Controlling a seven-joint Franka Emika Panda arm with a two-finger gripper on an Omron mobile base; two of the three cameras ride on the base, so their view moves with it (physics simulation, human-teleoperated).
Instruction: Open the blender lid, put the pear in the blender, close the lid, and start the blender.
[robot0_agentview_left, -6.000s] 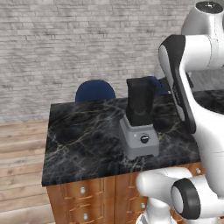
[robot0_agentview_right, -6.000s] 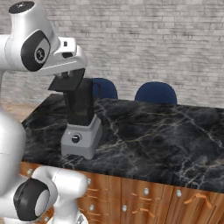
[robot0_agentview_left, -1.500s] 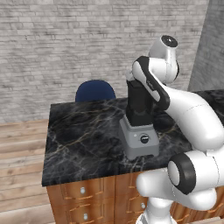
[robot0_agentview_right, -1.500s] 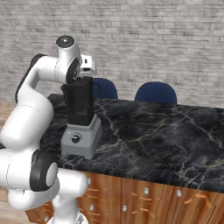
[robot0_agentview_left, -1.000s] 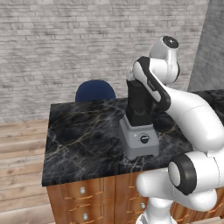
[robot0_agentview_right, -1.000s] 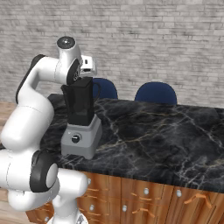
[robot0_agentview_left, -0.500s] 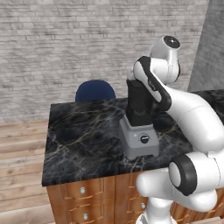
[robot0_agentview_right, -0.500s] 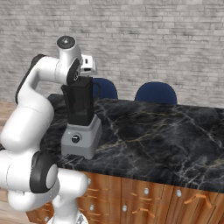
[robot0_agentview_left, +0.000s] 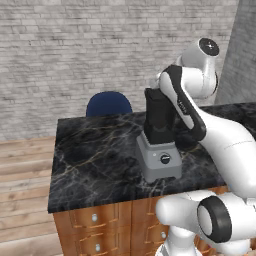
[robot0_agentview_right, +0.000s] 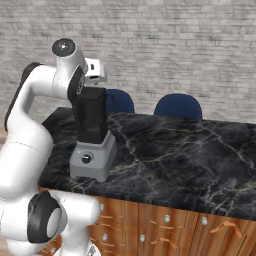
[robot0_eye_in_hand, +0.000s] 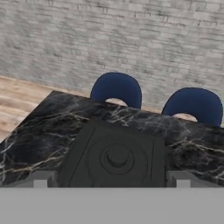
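The blender (robot0_agentview_left: 161, 159) (robot0_agentview_right: 92, 156) stands on the black marble counter (robot0_agentview_right: 175, 150), its grey base with a round black knob facing me and its dark jar (robot0_agentview_right: 92, 119) upright. The blender lid (robot0_eye_in_hand: 116, 156), a flat black square cap with a round boss in its middle, sits on top of the jar. My gripper (robot0_eye_in_hand: 110, 180) is down at the lid, open, one fingertip (robot0_eye_in_hand: 41, 179) on each side with the lid between them. The white hand (robot0_agentview_right: 94, 72) is at the jar's top. The pear is hidden.
Two blue chairs (robot0_eye_in_hand: 116, 89) (robot0_eye_in_hand: 195, 105) stand behind the counter's far edge, in front of a grey brick wall. Wooden drawers (robot0_agentview_right: 165, 225) run below the counter's front edge. The counter stretches to the right of the blender.
The jaws have spread wide apart around the lid. The arm has moved; the blender and the lid stay where they were.
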